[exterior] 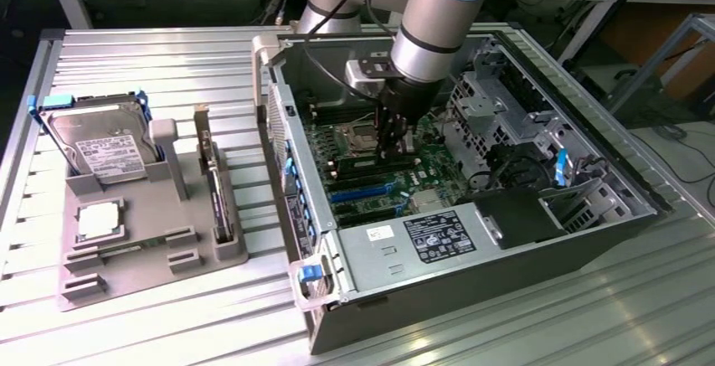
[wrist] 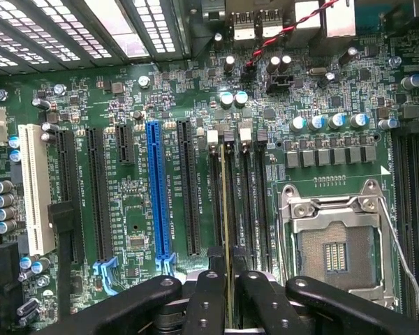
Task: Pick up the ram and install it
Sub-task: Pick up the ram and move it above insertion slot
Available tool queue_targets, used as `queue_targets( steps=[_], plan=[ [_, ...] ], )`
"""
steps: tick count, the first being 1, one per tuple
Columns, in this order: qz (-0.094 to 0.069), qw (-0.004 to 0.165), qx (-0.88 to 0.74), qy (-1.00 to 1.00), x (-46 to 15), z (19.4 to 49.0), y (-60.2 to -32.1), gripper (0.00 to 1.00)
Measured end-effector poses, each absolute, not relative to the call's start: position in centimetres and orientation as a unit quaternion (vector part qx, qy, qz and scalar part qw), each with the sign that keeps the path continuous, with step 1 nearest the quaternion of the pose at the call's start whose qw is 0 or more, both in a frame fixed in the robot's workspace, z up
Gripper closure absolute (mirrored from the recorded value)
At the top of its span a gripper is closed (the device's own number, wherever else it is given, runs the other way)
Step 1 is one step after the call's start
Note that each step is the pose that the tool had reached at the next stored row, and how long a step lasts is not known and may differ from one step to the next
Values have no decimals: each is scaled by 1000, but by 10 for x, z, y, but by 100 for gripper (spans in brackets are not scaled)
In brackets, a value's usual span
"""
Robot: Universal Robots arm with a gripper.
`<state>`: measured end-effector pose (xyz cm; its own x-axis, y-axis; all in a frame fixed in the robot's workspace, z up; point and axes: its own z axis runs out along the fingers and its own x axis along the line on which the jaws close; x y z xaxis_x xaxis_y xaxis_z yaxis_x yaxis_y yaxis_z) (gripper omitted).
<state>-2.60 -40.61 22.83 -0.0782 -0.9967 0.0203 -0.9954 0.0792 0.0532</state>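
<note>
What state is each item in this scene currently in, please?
Thin green ram stick: held edge-on along a black memory slot.
Black two-fingered claw: shut on the ram stick.
Silver CPU socket: empty.
Dark metal computer case: side open.
Silver boxy hard drive: upright in grey tray.

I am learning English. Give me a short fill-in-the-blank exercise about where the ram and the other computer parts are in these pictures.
1. The tool holds the ram ___ the open computer case.
2. The hard drive stands on the grey tray, ___ the case.
3. One long motherboard slot is ___; the slots beside it are black.

Missing words: inside; outside; blue.
</note>
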Motion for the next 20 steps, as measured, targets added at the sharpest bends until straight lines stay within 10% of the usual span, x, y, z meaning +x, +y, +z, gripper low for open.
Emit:
queue_targets(
  steps=[20],
  plan=[
    [-13,27,693,-721,-24,226,-406,86]
  ],
)
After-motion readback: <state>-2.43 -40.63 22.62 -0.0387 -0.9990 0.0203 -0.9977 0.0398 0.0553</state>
